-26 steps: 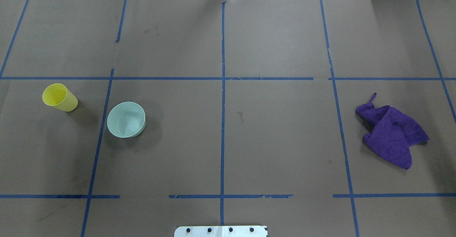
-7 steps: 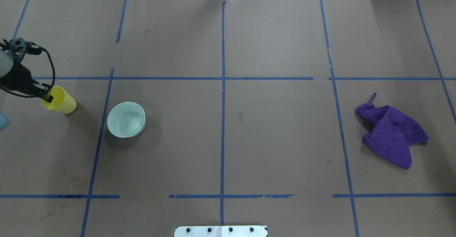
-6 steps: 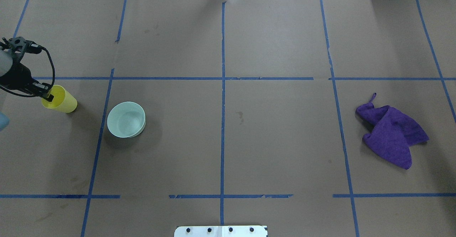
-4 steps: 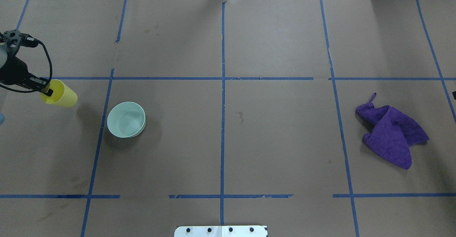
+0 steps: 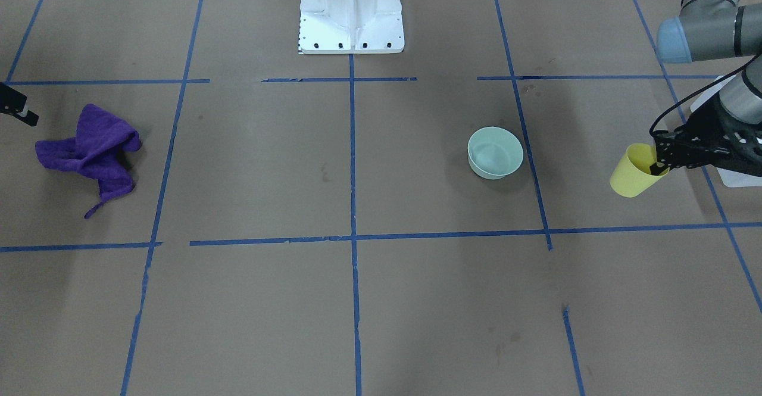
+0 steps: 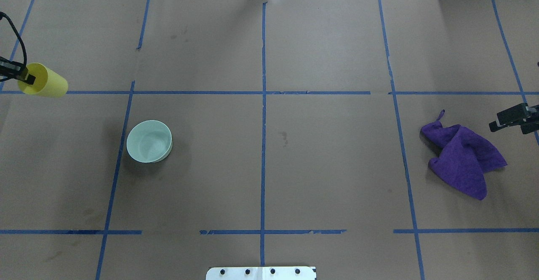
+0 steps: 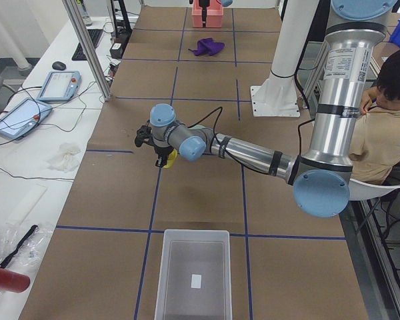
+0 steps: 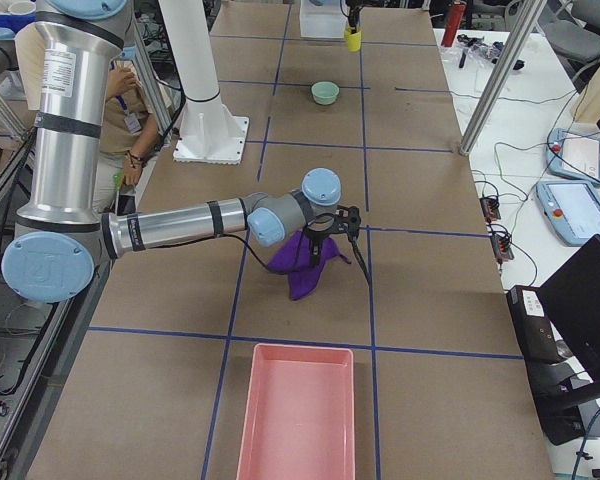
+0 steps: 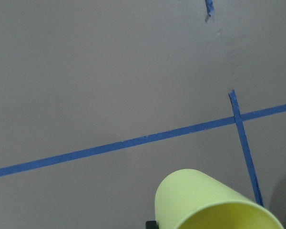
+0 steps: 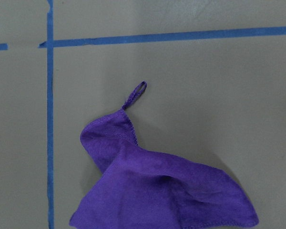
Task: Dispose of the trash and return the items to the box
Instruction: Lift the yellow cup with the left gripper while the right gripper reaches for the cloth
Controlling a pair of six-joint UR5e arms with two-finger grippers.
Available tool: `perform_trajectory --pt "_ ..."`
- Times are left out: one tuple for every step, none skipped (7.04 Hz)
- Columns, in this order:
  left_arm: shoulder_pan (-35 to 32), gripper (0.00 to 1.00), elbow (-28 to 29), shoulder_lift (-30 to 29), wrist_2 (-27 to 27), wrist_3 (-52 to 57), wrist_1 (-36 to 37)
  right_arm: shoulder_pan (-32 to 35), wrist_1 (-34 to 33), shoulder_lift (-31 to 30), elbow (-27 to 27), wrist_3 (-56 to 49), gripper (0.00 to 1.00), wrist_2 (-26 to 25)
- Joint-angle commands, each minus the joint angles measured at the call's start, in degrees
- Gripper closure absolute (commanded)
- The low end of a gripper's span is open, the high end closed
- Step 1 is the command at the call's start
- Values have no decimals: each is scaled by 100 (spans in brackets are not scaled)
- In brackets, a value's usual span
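My left gripper (image 6: 26, 76) is shut on the rim of the small yellow cup (image 6: 45, 85) and holds it tilted above the table at the far left. The cup also shows in the front view (image 5: 632, 172), where the left gripper (image 5: 658, 167) grips its rim, and in the left wrist view (image 9: 207, 202). The mint-green bowl (image 6: 149, 141) stands upright on the table, apart from the cup. The translucent box (image 7: 165, 280) stands at the table's left end. My right gripper (image 6: 509, 127) looks open and empty well above the table, beside a purple cloth (image 6: 463, 158).
A pink tray (image 8: 295, 420) lies at the table's right end, beyond the purple cloth (image 10: 157, 186). The white pedestal base (image 5: 351, 15) stands at the robot's side of the table. Blue tape lines cross the brown surface. A person (image 7: 387, 120) sits behind the robot.
My left gripper came in, shut on the cup's rim, lifted it and carried it left and farther away. My right gripper has come in at the right edge beside the cloth.
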Motion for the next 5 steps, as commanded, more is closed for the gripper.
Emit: perform_trajectory --pt "-685 100 -38 265 0 757 5 -368 49 57 2 285 0 -197" --pt "-802 100 -29 503 -9 1241 5 -552 49 58 11 434 0 -319" --pt "-1107 100 -38 635 -9 1498 5 -841 275 110 63 879 0 -564" --pt "-1337 100 -47 776 -26 1561 -3 -1053 408 163 46 1406 0 -610" --pt "-1348 100 -29 786 -35 1562 -12 -1107 409 172 64 1637 0 -802"
